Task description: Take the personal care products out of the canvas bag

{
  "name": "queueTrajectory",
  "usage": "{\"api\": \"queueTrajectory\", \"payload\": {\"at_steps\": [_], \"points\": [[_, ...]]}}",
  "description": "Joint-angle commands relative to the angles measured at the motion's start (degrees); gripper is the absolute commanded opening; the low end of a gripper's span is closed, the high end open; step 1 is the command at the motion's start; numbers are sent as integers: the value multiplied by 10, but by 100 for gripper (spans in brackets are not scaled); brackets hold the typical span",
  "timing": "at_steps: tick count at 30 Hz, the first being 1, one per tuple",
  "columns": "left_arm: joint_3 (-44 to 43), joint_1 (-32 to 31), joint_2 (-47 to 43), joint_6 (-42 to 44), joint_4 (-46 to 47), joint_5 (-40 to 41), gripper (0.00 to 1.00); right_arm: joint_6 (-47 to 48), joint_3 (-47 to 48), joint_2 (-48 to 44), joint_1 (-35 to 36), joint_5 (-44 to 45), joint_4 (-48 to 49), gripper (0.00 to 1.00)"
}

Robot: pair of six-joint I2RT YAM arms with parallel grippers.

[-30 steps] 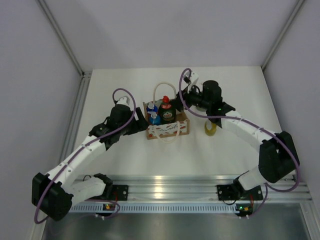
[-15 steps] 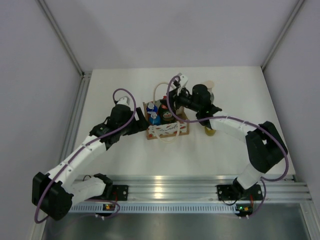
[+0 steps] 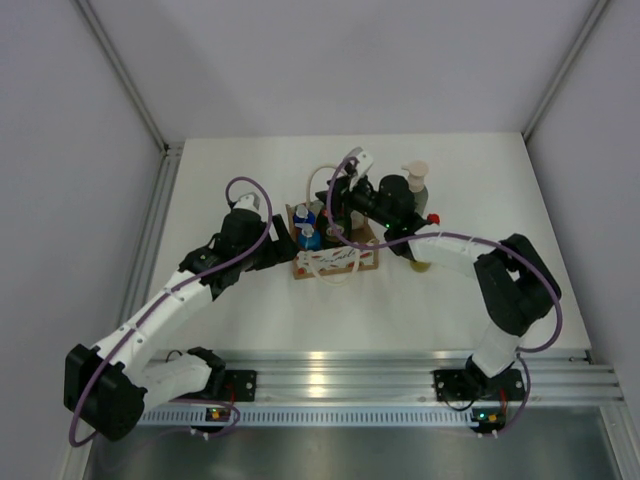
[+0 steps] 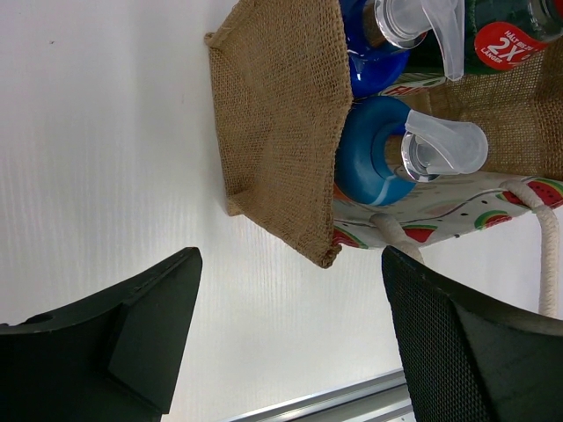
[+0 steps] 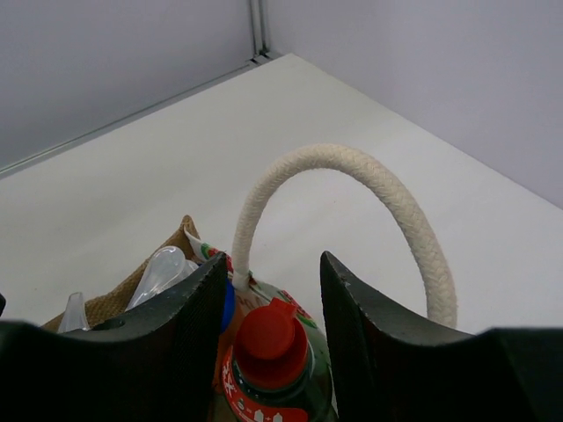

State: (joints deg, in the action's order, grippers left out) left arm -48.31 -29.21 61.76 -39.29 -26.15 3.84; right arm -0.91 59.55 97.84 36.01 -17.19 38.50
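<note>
The canvas bag (image 3: 336,256) stands mid-table, its burlap side in the left wrist view (image 4: 281,132). My right gripper (image 3: 338,203) hangs open over the bag. Its jaws (image 5: 273,299) stand either side of the red cap of the round green bottle (image 5: 268,338), not touching it, under the rope handle (image 5: 352,176). Two blue-topped bottles with light spouts (image 4: 374,163) sit in the bag's left end. My left gripper (image 3: 284,246) is open and empty (image 4: 290,299) above the table left of the bag. The grey-green pump bottle (image 3: 414,186) stands on the table right of the bag. The yellow bottle (image 3: 423,264) lies partly under my right arm.
White walls and metal corner posts (image 3: 130,90) close in the table on three sides. The aluminium rail (image 3: 330,375) with the arm bases runs along the near edge. My right arm's cable (image 3: 345,170) loops above the bag.
My right gripper has shifted a little left over the bag, onto the green bottle's cap, uncovering the pump bottle behind. The left arm has not moved.
</note>
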Motion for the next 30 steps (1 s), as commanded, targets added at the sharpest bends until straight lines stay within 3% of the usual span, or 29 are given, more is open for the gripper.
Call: {"api": "queueTrajectory", "payload": {"at_steps": [1, 11, 16, 21, 30], "points": [[1, -1, 0, 4, 15, -2, 88, -10, -2, 19, 10, 6, 76, 45], [2, -2, -1, 9, 15, -1, 88, -11, -3, 41, 12, 8, 84, 40], [3, -2, -4, 11, 15, 1, 88, -9, -4, 45, 12, 8, 86, 29], [2, -2, -4, 12, 15, 2, 88, -13, -19, 46, 12, -3, 112, 0], [5, -2, -11, 12, 15, 4, 88, -14, -19, -3, 23, 13, 119, 0]]}}
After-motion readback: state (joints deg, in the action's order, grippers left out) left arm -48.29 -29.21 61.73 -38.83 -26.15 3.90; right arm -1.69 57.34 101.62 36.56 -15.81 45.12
